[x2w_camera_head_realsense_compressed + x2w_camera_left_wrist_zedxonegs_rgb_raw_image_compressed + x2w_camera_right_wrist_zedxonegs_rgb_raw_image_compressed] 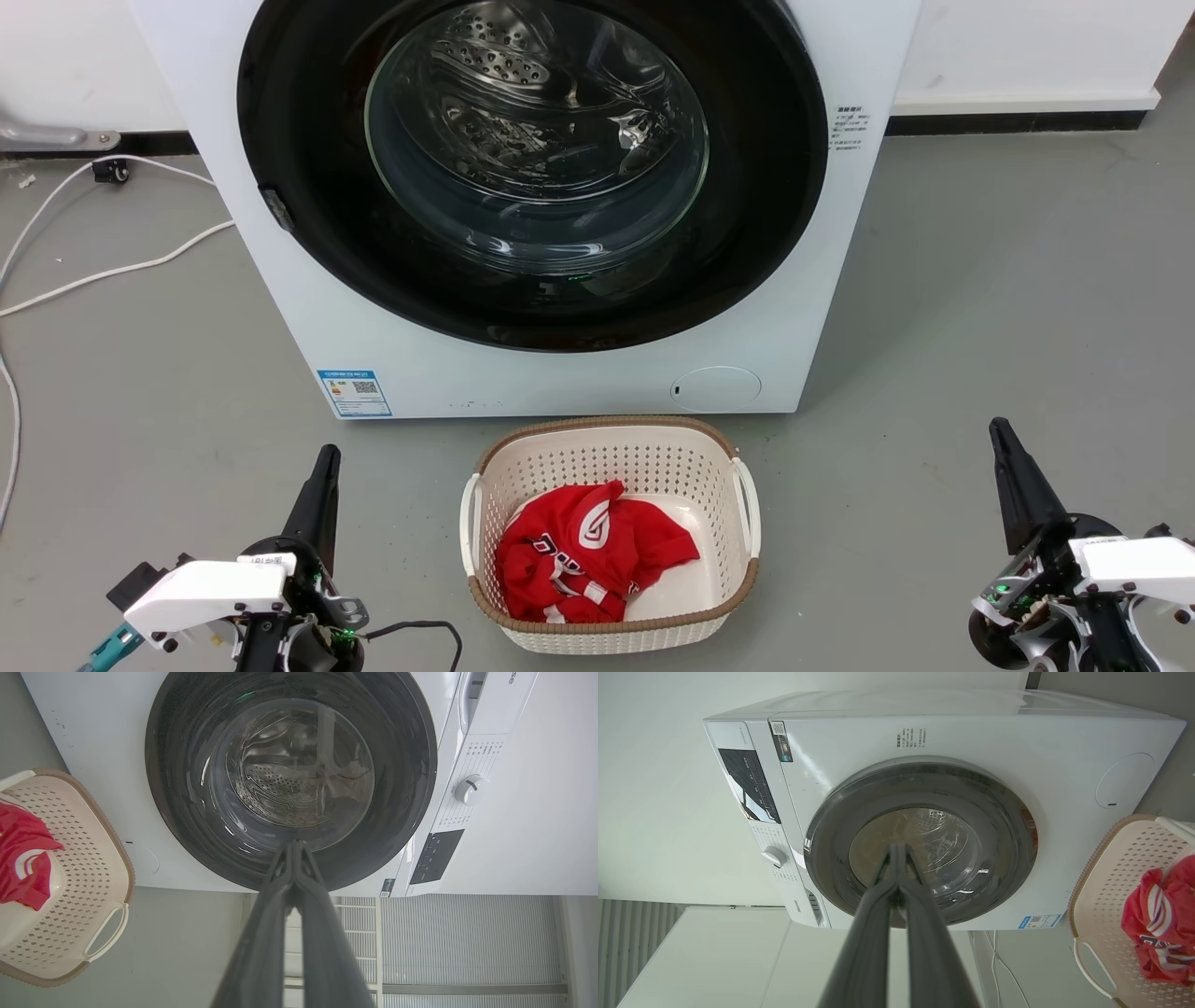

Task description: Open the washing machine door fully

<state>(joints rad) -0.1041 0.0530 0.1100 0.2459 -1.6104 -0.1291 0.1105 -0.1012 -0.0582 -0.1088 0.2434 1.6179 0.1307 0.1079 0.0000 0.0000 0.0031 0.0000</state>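
Note:
The washing machine door [327, 168] is a big glossy black disc with a clear glass bowl at its centre, lying flat against the white machine front [840, 233]. The door [187, 812] also faces the left wrist camera, and the door [831, 858] shows in the right wrist view. My left gripper [327, 455] rests low at the lower left over the floor, fingers together, holding nothing. At the lower right my right gripper [999, 429] is likewise shut and empty. Both stand well short of the machine. Fingertips meet in each wrist view: left gripper [294, 845], right gripper [898, 847].
A cream perforated laundry basket [611, 439] holding a red garment [588, 551] sits on the grey floor right before the machine, between my arms. White cables [112, 271] trail over the floor at the left. A small round white flap [716, 388] is at the machine's lower right.

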